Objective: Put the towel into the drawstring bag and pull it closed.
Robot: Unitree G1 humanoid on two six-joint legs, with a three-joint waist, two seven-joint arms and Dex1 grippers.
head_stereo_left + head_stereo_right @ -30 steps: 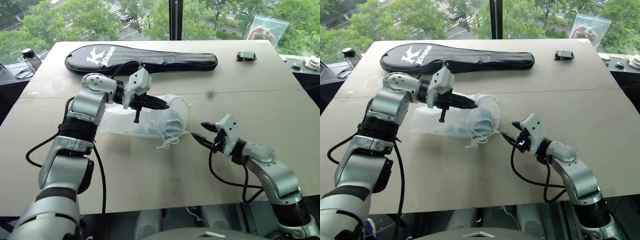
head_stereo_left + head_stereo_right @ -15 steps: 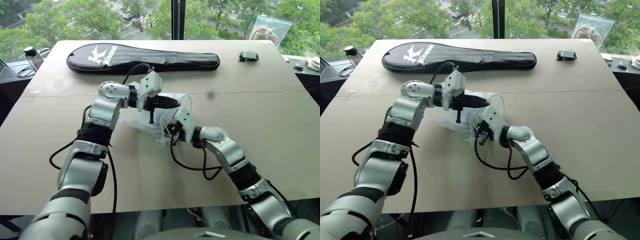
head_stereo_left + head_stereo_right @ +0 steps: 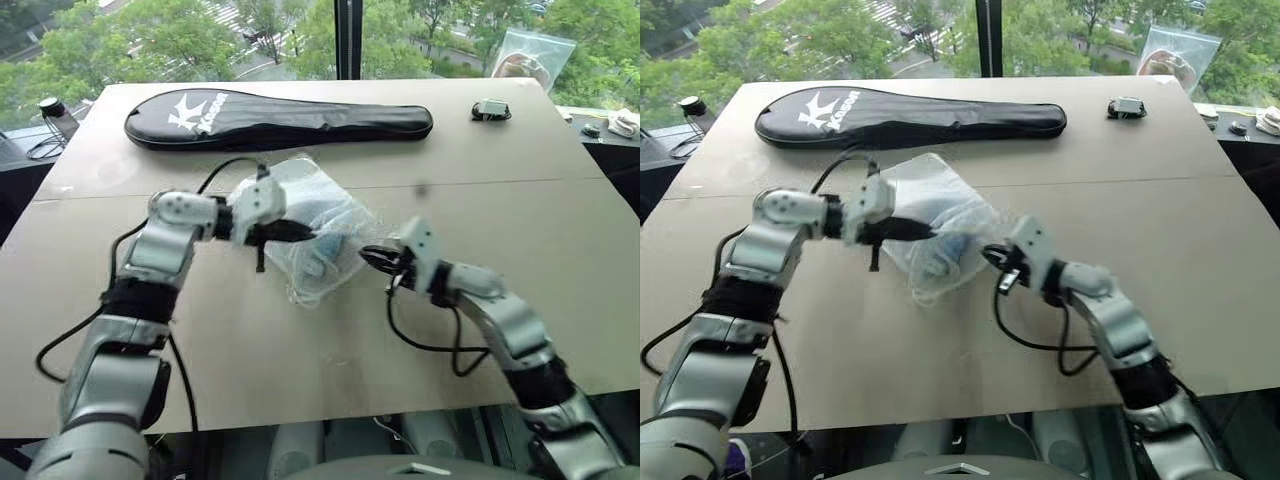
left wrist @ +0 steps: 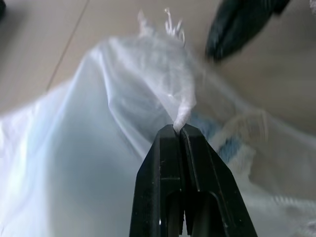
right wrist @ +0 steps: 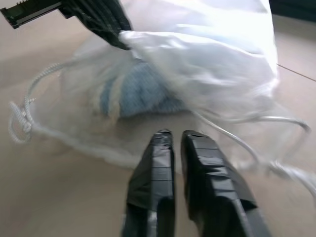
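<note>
The drawstring bag [image 3: 300, 190] is a translucent white pouch at the table's middle, partly lifted off the surface. Inside it the light blue towel [image 5: 138, 96] shows through the fabric, also seen from the head as the towel [image 3: 325, 243]. My left gripper [image 4: 180, 128] is shut on a pinch of the bag's fabric near its mouth; from the head view the left gripper [image 3: 305, 235] points right. My right gripper [image 5: 177, 133] sits just right of the bag, low over the table, its fingers a narrow slit apart with nothing between them. A knotted white cord [image 5: 19, 118] trails from the bag.
A long black racket cover [image 3: 280, 118] lies across the far side of the table. A clear zip bag [image 3: 530, 55] and a small black item [image 3: 492, 110] sit at the far right, and a bottle [image 3: 55, 110] at the far left. The table's front edge [image 3: 330, 405] is close.
My left gripper has moved down and left, dragging the bag with it. My right gripper reached the bag's mouth earlier and has since drawn back to the right.
</note>
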